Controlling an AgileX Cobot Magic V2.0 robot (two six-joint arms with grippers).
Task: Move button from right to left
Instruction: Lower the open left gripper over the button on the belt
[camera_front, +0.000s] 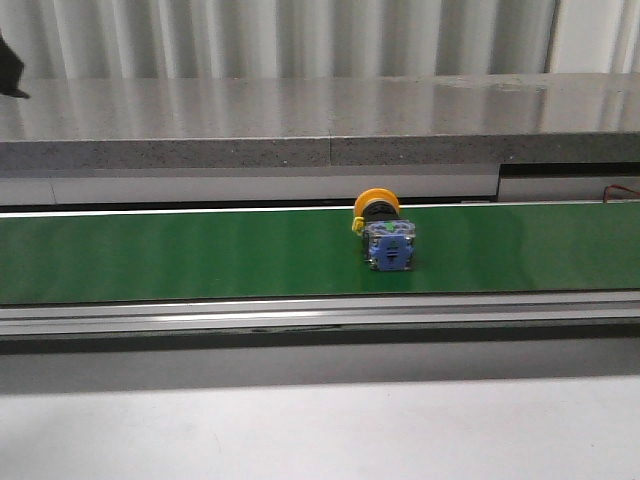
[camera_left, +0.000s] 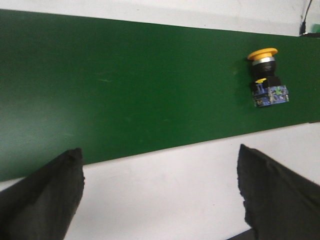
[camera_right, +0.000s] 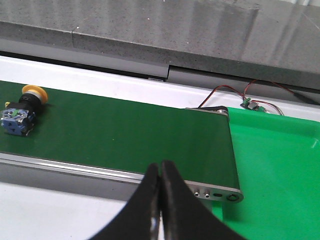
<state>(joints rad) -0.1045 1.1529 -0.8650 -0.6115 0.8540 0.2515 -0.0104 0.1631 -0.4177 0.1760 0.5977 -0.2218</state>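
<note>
The button (camera_front: 385, 232) lies on its side on the green conveyor belt (camera_front: 180, 255), a little right of the middle, with its orange-yellow cap toward the back and its blue and grey base toward the front. It also shows in the left wrist view (camera_left: 267, 82) and in the right wrist view (camera_right: 22, 112). My left gripper (camera_left: 160, 195) is open and empty, over the white surface beside the belt, well apart from the button. My right gripper (camera_right: 160, 167) is shut and empty, near the belt's right end, far from the button.
A grey stone ledge (camera_front: 320, 125) runs behind the belt. A bright green tray (camera_right: 280, 170) adjoins the belt's right end (camera_right: 220, 190), with wires and a small circuit board (camera_right: 252, 104) behind it. White tabletop (camera_front: 320, 430) lies in front. A black part (camera_front: 10, 65) shows at the far left edge.
</note>
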